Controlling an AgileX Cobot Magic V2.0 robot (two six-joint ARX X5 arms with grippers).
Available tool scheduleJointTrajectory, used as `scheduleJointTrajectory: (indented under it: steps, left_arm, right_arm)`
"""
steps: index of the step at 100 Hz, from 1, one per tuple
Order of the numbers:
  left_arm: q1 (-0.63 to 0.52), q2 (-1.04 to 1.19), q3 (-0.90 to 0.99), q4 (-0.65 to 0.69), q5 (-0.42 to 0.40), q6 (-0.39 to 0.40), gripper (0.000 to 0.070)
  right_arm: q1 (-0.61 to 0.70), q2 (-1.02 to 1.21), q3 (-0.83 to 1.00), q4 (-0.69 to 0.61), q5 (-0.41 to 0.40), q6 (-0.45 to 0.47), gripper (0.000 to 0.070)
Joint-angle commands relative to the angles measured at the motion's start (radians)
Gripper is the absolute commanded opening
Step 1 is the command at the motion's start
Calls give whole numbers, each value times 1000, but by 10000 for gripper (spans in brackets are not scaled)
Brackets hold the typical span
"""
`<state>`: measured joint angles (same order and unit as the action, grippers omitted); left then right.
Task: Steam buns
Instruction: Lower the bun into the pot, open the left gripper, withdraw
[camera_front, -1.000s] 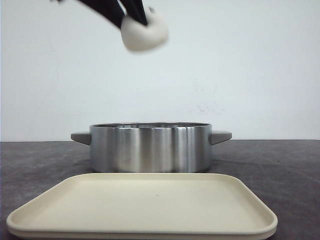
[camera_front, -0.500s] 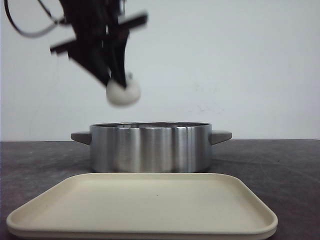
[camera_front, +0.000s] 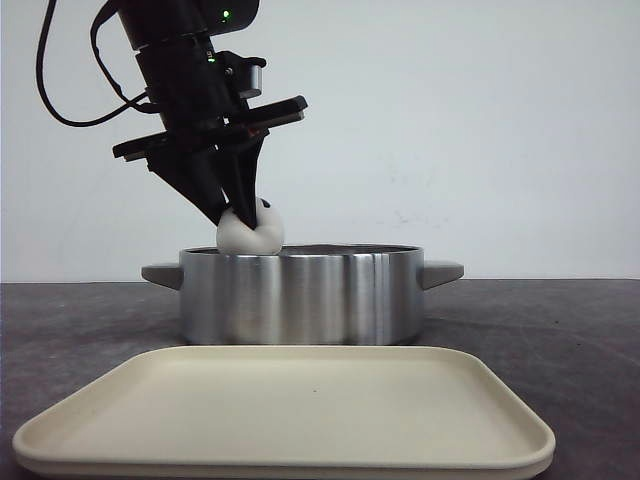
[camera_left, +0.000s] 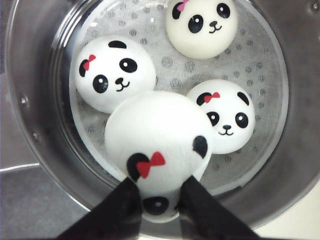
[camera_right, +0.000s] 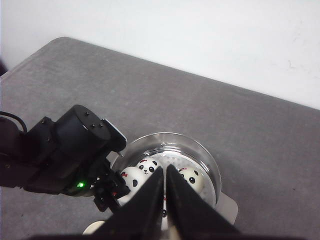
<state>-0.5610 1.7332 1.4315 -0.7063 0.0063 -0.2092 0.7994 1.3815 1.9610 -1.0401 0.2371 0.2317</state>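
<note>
The bun (camera_left: 157, 145) I hold is white, round and smooth, with a panda face and a red bow. It looks soft and light, so I think it could squash or slip. My left fingers (camera_left: 159, 200) pinch it low on both sides, and that seems a good place to hold. It hangs just over the rim of the pot (camera_front: 300, 295). Under my fingers, three more buns (camera_left: 112, 72) sit on the white holey liner (camera_left: 255, 75) inside. My right fingers (camera_right: 164, 200) are up high, pressed close together, holding nothing
</note>
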Motion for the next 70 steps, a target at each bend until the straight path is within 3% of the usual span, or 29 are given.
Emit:
scheduleJointTrajectory:
  steps: [1, 38, 55, 70]
  left_arm:
    - [-3, 20, 22, 16, 5, -1, 106]
    - [-3, 43, 22, 34, 10, 11, 119]
    - [-2, 64, 22, 16, 10, 10, 366]
    - [-2, 66, 22, 19, 10, 10, 447]
  right_arm:
    - [11, 10, 19, 6, 0, -3, 0]
    - [11, 10, 19, -19, -2, 17, 0]
    - [12, 10, 19, -32, -2, 22, 0]
    - [20, 10, 19, -39, -1, 23, 0]
